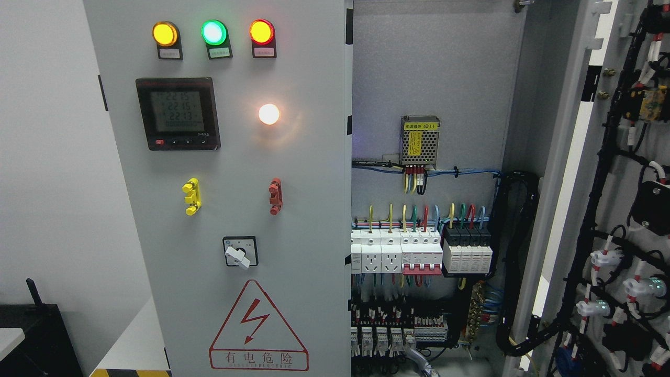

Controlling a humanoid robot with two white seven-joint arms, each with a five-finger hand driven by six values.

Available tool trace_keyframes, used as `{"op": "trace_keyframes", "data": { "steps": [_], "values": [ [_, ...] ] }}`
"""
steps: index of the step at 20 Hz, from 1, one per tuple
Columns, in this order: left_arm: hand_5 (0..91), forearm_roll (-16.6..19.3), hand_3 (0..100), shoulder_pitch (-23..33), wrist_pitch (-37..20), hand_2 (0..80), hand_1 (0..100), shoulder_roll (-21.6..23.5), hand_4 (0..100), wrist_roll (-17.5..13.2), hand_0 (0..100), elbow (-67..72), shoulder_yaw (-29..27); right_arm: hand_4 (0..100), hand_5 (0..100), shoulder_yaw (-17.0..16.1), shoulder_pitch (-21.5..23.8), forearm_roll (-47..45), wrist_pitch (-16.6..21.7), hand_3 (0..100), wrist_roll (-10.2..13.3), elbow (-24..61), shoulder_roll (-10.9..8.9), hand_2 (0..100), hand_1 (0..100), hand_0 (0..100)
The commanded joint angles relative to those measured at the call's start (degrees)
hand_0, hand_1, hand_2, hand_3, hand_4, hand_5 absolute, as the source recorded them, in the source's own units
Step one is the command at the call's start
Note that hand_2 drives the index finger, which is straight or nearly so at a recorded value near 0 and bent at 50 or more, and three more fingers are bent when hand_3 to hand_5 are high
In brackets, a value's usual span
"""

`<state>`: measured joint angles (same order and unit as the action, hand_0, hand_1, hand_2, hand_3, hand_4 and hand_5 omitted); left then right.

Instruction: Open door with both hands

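Plain white wall (47, 157), black furniture (39, 340) at lower left
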<state>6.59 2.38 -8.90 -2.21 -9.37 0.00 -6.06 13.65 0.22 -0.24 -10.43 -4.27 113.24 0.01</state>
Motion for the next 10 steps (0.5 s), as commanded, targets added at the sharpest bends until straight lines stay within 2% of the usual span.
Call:
{"op": "trace_keyframes", "data": {
  "steps": [1,10],
  "values": [
    [0.0,0.0,0,0.0,0.0,0.0,0,0.0,0,0.0,0,0.9,0.0,0,0,0.3,-4.3,-1.7,-0.7,0,0.0,-4.6,3.07,0,0,38],
    [0.0,0.0,0,0.0,0.0,0.0,0,-0.1,0,0.0,0,0.9,0.0,0,0,0.3,-11.3,-1.9,-2.7,0,0.0,-12.1,3.15,0,0,38]
  ]
}}
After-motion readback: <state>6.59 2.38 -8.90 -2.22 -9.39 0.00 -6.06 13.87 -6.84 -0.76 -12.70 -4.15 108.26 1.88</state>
